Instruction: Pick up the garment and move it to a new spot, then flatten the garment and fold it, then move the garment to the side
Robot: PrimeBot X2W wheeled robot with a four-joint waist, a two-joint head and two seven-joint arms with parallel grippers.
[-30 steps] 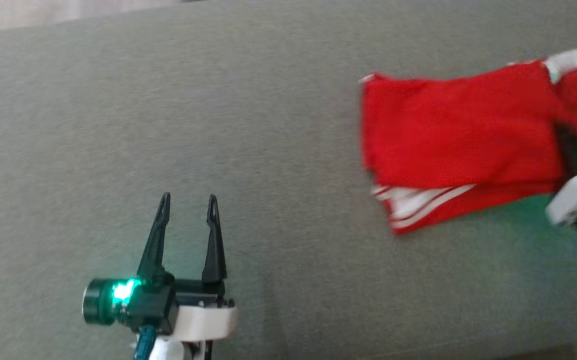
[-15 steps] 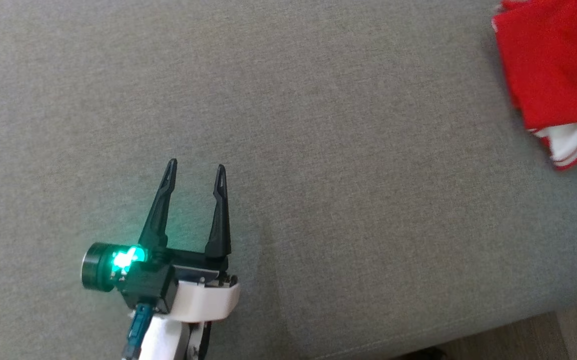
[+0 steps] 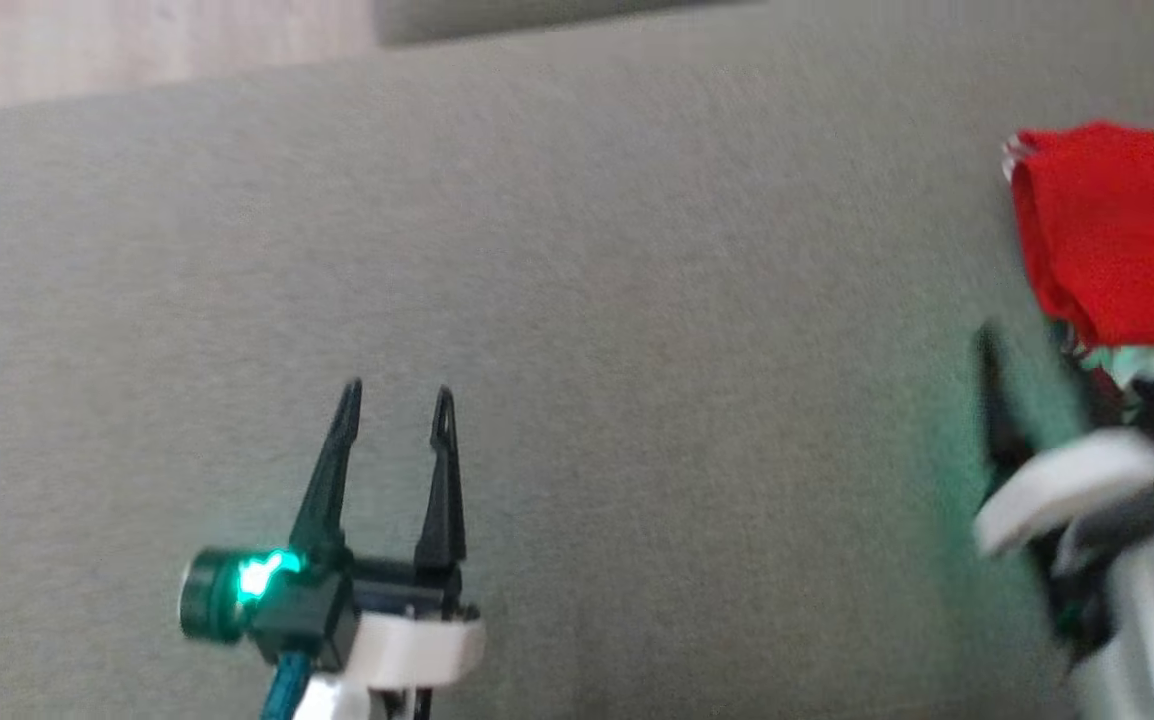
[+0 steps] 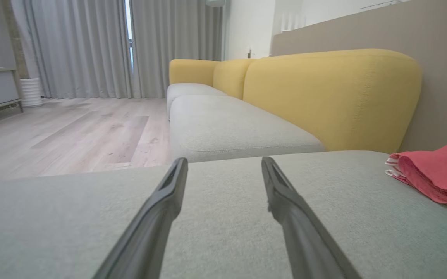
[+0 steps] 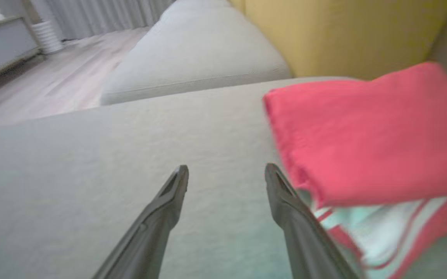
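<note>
Garment (image 3: pixel 1117 230): red with white stripes, folded; it lay on the grey sofa seat (image 3: pixel 577 300) towards the robot's right, near the yellow backrest (image 4: pixel 332 97).
Garment layers: a plain red panel was uppermost, and a white-and-red striped part showed beneath it at the near edge.
Left end effector (image 3: pixel 398 390): released, its fingers spread with nothing between them; it was over bare seat fabric, well apart from the garment.
Right end effector (image 5: pixel 226 167): released, its fingers spread with nothing between them; the garment lay just beside it on its right. In the right wrist view one finger crossed the striped edge, but contact could not be determined.
Indicator light (image 3: pixel 257 580): it glowed green on the left wrist housing.
Surroundings: a wood floor (image 4: pixel 72 128) and grey curtains (image 4: pixel 91 46) lay beyond the seat.
Image quality: the right arm was blurred in the head view.
</note>
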